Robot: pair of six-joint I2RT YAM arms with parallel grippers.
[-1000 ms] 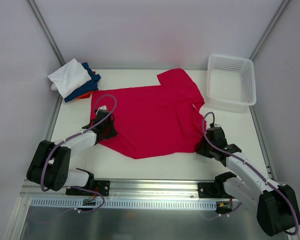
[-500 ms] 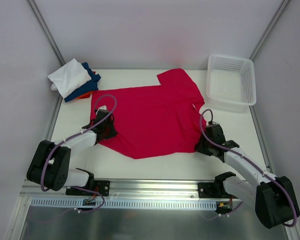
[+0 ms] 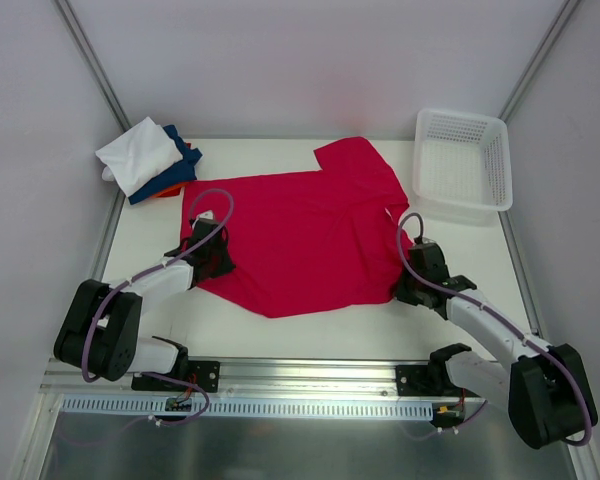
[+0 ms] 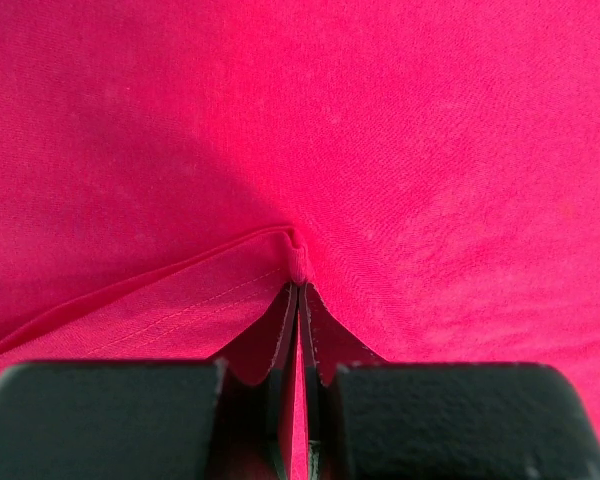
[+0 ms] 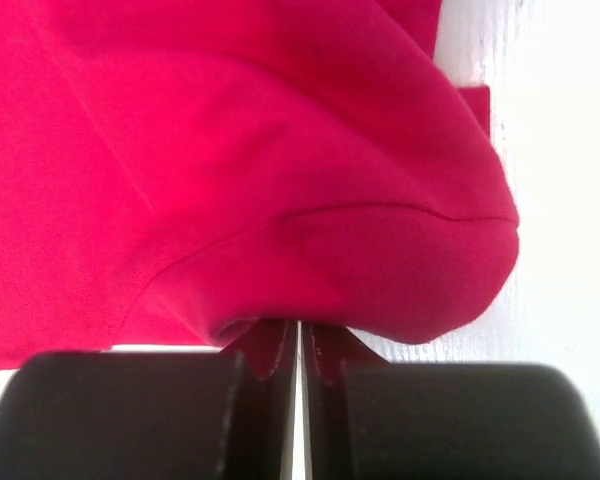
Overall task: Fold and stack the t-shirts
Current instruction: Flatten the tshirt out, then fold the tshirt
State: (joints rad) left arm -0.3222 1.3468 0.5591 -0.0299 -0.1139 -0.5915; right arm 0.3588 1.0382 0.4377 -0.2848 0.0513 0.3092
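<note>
The crimson-red t-shirt [image 3: 300, 235] lies spread over the middle of the white table. My left gripper [image 3: 218, 258] is at its left edge, shut on a pinch of the red cloth [image 4: 296, 255]; a strip of it shows between the jaws [image 4: 298, 290]. At the shirt's lower right corner my right gripper [image 3: 408, 288] has its jaws together, and the red hem [image 5: 380, 270] bulges over the tips [image 5: 300, 330], caught there. Folded white [image 3: 140, 155], dark blue [image 3: 183, 168] and orange [image 3: 160, 192] t-shirts are stacked at the back left.
A white lattice basket [image 3: 462, 165] stands at the back right, close to the shirt's right sleeve. Bare table [image 3: 310, 335] runs between the shirt's near edge and the arm bases. Grey walls and metal frame rails close in the sides.
My right gripper has gone from open to shut at the shirt's lower right corner, after edging in toward the cloth. The left arm and the shirt have stayed put.
</note>
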